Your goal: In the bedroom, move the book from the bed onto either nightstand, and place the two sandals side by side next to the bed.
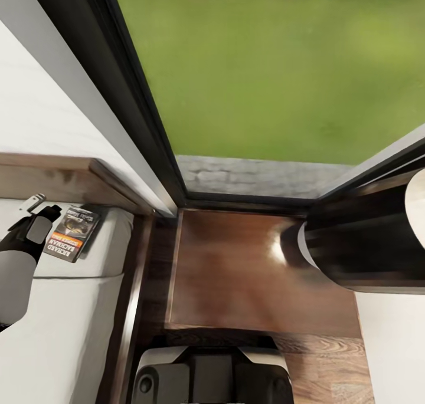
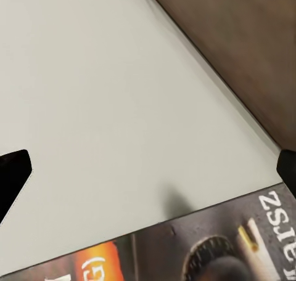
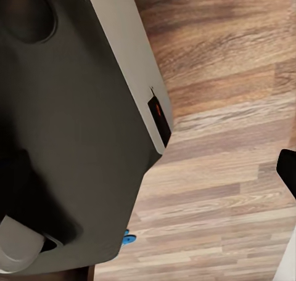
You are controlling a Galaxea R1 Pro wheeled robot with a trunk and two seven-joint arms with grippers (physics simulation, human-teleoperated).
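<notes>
The book [image 1: 73,234] lies flat on the mattress of the bed [image 1: 71,309], in the corner nearest the headboard [image 1: 65,177] and close to the mattress edge that faces the nightstand [image 1: 236,262]; its orange band and the lettering "RICHARD" face up. The left gripper [image 1: 40,210] hangs just beside the book on the side away from the nightstand, over the mattress; in the left wrist view its dark fingertips [image 2: 13,170] stand at opposite borders with pale sheet and the book's upper edge [image 2: 203,244] between them, so the pincer is spread, and I judge it is lined up to close on the cover, though contact cannot be told. The book's place near the mattress edge suits a short carry to the nightstand, whose glossy brown top sits in the room corner beside the bed frame.

The right gripper's state I cannot tell; the right wrist view looks along the robot's own dark and grey body [image 3: 68,133] down to light wood planks [image 3: 228,145], where a small piece of a bright blue sandal [image 3: 127,238] peeps out at the body's edge. Black-framed windows [image 1: 139,109] meet at the corner, with green grass [image 1: 265,68] outside.
</notes>
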